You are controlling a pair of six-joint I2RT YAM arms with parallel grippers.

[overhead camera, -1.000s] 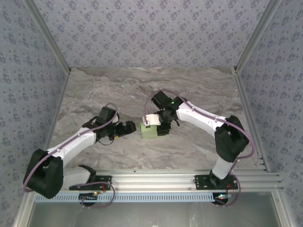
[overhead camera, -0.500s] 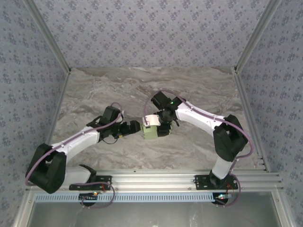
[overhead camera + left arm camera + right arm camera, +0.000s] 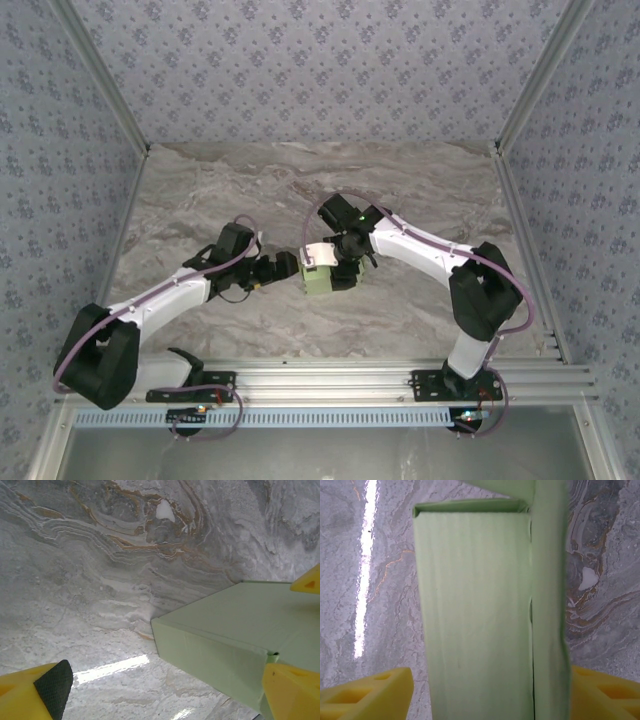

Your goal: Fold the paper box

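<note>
- Between the two end effectors, mid-table [image 3: 200,210], stands the paper box [image 3: 318,281]. It is pale green and already shaped into a block, with one long flap [image 3: 550,605] lying along its side.
- Astride the box, the right end effector [image 3: 487,695] has its jaws fairly wide. One finger meets the flap's edge and a sliver of table shows beside the other, so it looks unclamped.
- Left of the box, the left end effector [image 3: 167,692] is spread wide and holds nothing. One finger is at the box's near corner, touching or just beside it; I cannot tell which.
- The step in hand, as I judge it, is seating that flap. Brace the box from the left first, then press square to the wall and gently, since thin card may dent or skid.
- Under the box, the table is glossy grey marble pattern with glare streaks, and is probably slippery.
- Beyond the box, blue-grey patterned walls [image 3: 320,70] close three sides.
</note>
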